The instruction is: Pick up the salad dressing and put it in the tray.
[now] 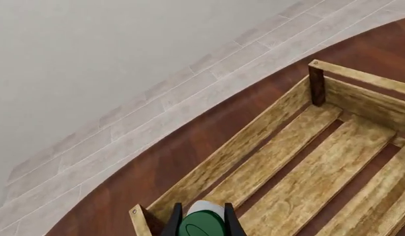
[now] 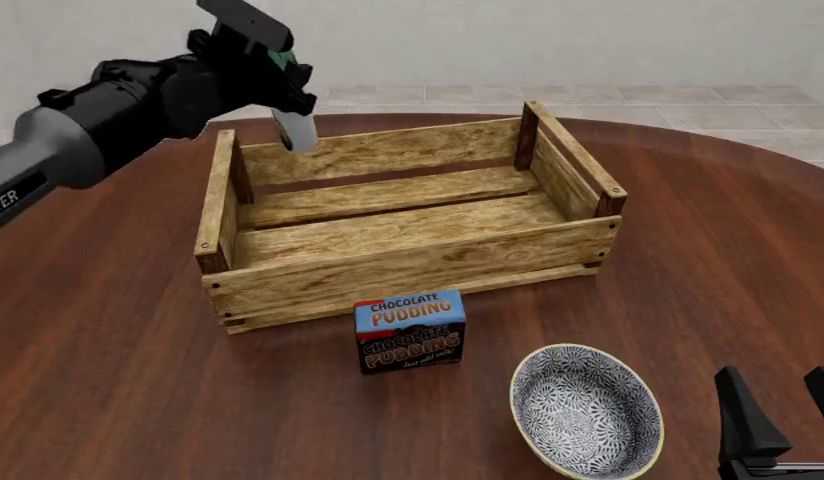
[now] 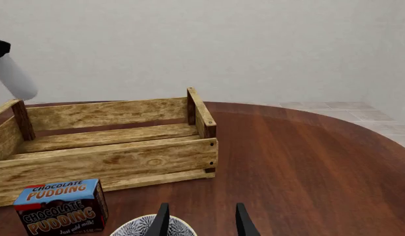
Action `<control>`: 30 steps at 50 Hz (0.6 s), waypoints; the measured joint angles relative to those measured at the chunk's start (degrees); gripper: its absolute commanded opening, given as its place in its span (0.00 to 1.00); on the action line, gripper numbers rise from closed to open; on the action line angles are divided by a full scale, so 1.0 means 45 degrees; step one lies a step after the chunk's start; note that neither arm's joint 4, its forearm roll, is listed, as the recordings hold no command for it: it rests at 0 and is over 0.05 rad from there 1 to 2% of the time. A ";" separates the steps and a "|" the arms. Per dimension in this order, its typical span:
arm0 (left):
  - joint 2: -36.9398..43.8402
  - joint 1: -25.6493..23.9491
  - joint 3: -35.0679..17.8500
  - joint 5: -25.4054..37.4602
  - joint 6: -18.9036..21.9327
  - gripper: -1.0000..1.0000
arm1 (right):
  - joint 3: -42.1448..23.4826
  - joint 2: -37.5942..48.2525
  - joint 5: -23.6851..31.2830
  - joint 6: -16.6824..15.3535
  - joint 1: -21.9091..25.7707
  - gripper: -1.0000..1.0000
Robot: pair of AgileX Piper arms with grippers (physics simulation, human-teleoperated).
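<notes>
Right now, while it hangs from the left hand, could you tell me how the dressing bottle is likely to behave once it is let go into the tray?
The bottle looks rigid and smooth, so it may slip if the grip loosens. It is slim and hangs tilted above the tray's far-left corner, so it will probably tip over and roll along the slats. It seems light: the left hand holds it by the cap end alone.

This looks like a plain room made by a computer, not a real home. A round dark wood table point(image 2: 732, 230) stands on a pale tiled floor point(image 2: 679, 105), with bare light walls point(image 3: 255, 49) behind it.
</notes>
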 measured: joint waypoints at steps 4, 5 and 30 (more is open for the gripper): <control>0.0435 -0.0059 -0.0198 -0.0227 -0.0012 0.00 | 0.0000 0.0000 0.0000 0.0000 0.0000 1.00; 0.0545 -0.0068 -0.0251 -0.0280 -0.0017 0.00 | 0.0000 0.0000 0.0000 0.0000 0.0000 1.00; 0.2635 -0.0305 -0.0162 -0.2432 0.0590 0.00 | 0.0000 0.0000 0.0000 0.0001 -0.0001 1.00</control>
